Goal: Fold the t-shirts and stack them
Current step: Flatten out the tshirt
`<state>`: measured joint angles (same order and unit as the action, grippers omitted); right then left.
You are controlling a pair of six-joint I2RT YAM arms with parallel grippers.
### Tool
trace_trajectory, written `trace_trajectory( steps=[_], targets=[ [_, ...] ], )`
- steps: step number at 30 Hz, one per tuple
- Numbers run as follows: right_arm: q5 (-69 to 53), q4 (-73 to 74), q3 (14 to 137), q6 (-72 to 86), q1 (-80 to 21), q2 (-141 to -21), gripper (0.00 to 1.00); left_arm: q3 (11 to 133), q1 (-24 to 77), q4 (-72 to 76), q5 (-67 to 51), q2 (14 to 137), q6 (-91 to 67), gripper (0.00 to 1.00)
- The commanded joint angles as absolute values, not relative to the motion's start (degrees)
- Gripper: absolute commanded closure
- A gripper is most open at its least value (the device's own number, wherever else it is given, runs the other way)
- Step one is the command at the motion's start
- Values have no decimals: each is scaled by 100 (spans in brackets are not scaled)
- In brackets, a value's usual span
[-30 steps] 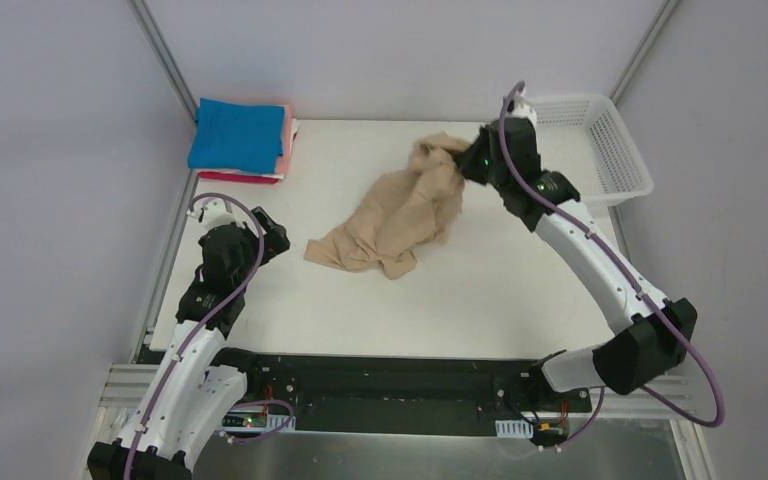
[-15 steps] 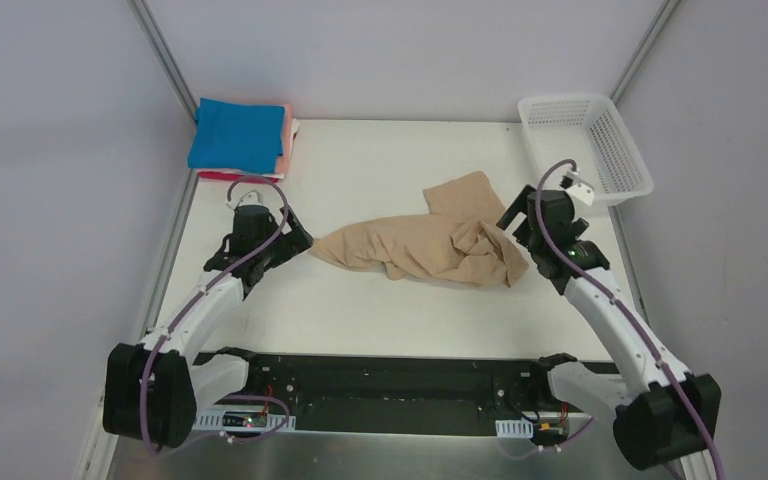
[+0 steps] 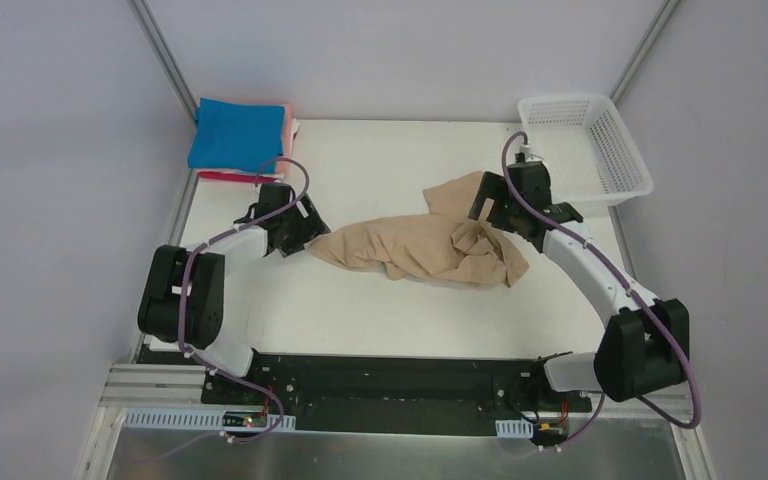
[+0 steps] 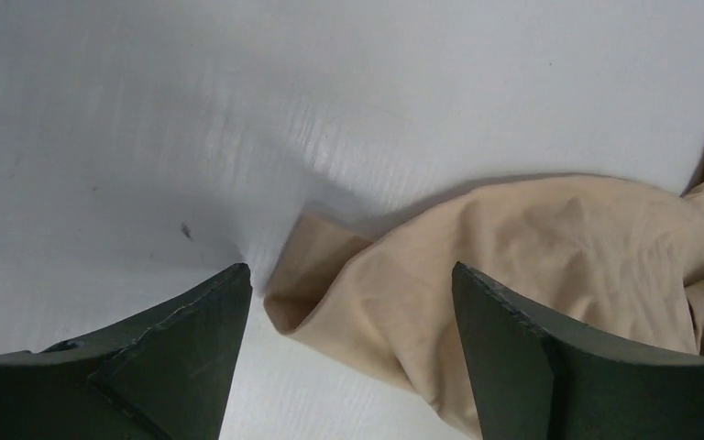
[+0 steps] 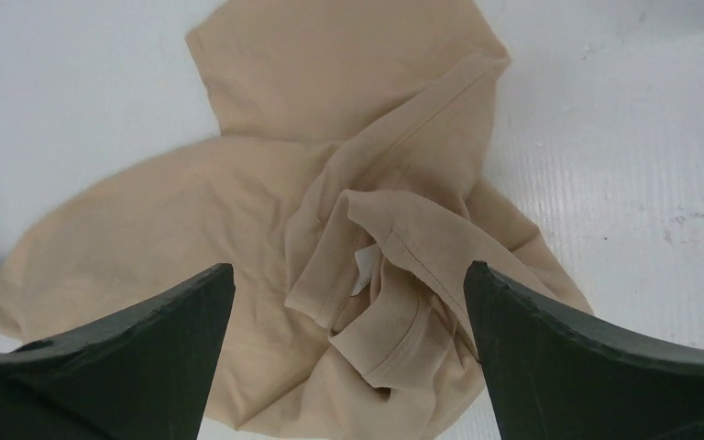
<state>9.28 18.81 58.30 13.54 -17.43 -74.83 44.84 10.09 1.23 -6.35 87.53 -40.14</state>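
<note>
The left gripper (image 4: 348, 271) has its jaws spread wide, and one corner of the crumpled tan t-shirt (image 3: 410, 245) lies on the table (image 3: 380, 160) right between them. The right gripper (image 5: 348, 268) is just as wide, with the shirt's bunched collar end below its gap. The folded stack (image 3: 237, 135) sits well beyond the left jaws.

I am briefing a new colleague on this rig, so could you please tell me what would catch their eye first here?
The crumpled tan t-shirt in the middle of the table draws the eye first. The left arm reaches its left end and the right arm hangs over its bunched right end, both with jaws open. At the far left corner sits a stack of folded shirts, bright blue on top.
</note>
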Motion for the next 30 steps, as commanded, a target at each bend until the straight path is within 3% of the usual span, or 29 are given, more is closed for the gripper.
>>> trace_trajectory(
  steps=[1, 8, 11, 22, 24, 28, 29, 30],
  targets=[
    [488, 2275, 6291, 923, -1725, -7920, 1, 4800, 1036, 297, -1075, 9171, -4096, 23],
    [897, 2373, 6375, 799, -1705, -8638, 6, 4784, 1232, 340, -1133, 9573, -4067, 30],
    [820, 2351, 6445, 799, -1696, -8956, 11, 4904, 1295, 343, -1336, 9855, -4086, 42],
    [1261, 2411, 6445, 1054, -1641, -9216, 15, 4555, 1549, 31, -1080, 9492, -3801, 59],
    [1251, 2398, 6398, 1079, -1642, -9190, 16, 4468, 1556, 18, -912, 9406, -3797, 66],
    [1121, 2285, 6310, 1060, -1641, -9188, 28, 4461, 1565, 18, -837, 9334, -3836, 93],
    [1087, 2259, 6303, 1049, -1643, -9219, 33, 4489, 1565, 18, -813, 9320, -3840, 100],
    [1081, 2251, 6302, 1054, -1641, -9253, 44, 4510, 1564, 18, -789, 9292, -3836, 100]
  ],
)
